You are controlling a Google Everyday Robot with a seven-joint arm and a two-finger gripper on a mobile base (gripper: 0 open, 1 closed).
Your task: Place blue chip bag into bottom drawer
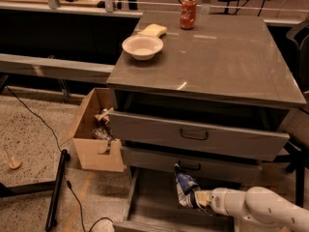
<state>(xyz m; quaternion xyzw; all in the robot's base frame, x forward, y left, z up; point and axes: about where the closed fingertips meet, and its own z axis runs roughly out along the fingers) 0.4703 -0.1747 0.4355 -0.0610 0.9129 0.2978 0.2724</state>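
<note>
Gripper [197, 200] is reaching in from the lower right, low in front of the cabinet, and is clamping the blue chip bag [184, 186] by its lower right edge; jaws are narrow, closed on the foil as far as can be seen. Bag is sitting just left of the gripper, touching it, long axis approx. upright w/ its top leaning slightly left. It's hanging over the pulled-out bottom drawer [150, 204], inside its outline; can't tell whether the bag's bottom is touching the drawer floor. So the coming move is prob. just a short drop & release, straight down. Bag is looking crumpled, dark navy w/ white print, shiny at the edges. Up on the bench [231, 62], red soda can [188, 13] & bowl [142, 47] are standing well apart from all this.
</note>
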